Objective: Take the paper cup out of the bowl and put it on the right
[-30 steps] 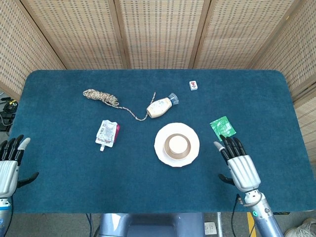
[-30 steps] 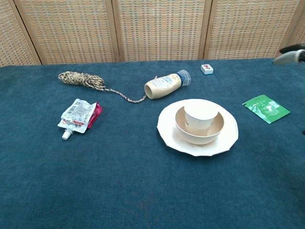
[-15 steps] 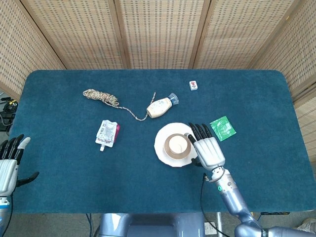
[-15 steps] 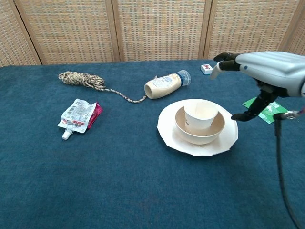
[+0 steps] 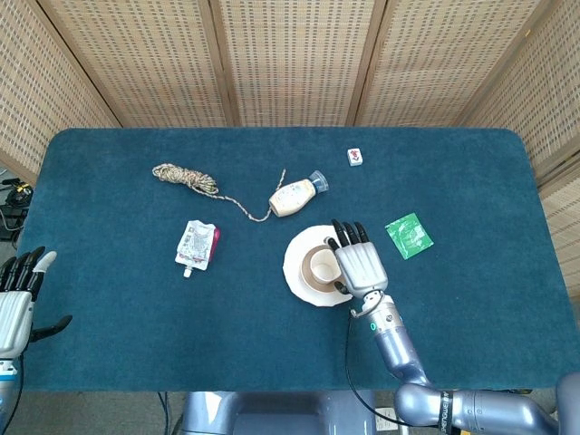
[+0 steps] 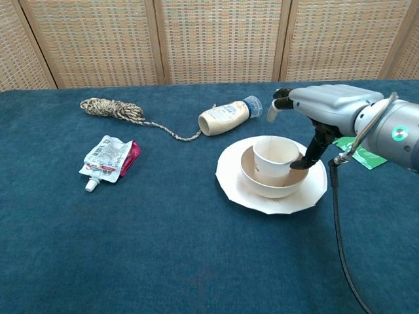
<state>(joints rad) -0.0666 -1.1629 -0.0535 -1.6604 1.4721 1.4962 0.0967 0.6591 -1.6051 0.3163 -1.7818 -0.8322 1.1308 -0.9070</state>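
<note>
A paper cup (image 6: 275,156) stands upright in a cream bowl (image 6: 262,184) that sits on a white plate (image 6: 239,190); from above the cup (image 5: 319,263) shows inside the bowl (image 5: 304,275). My right hand (image 6: 324,104) hovers over the bowl's right side, fingers spread, thumb reaching down by the cup's right wall. In the head view the right hand (image 5: 357,263) covers only the right edge of the bowl. I cannot tell whether the thumb touches the cup. My left hand (image 5: 18,299) rests open at the table's near-left edge.
A rope coil (image 5: 186,178), a squeeze bottle (image 5: 294,197) lying on its side, a crumpled pouch (image 5: 197,245), a small white tile (image 5: 354,157) and a green packet (image 5: 409,235) lie on the blue table (image 5: 109,308). The green packet sits just right of the plate.
My right hand has moved left from the table's right side to above the bowl, its thumb now down beside the cup. The left hand has stayed still.
</note>
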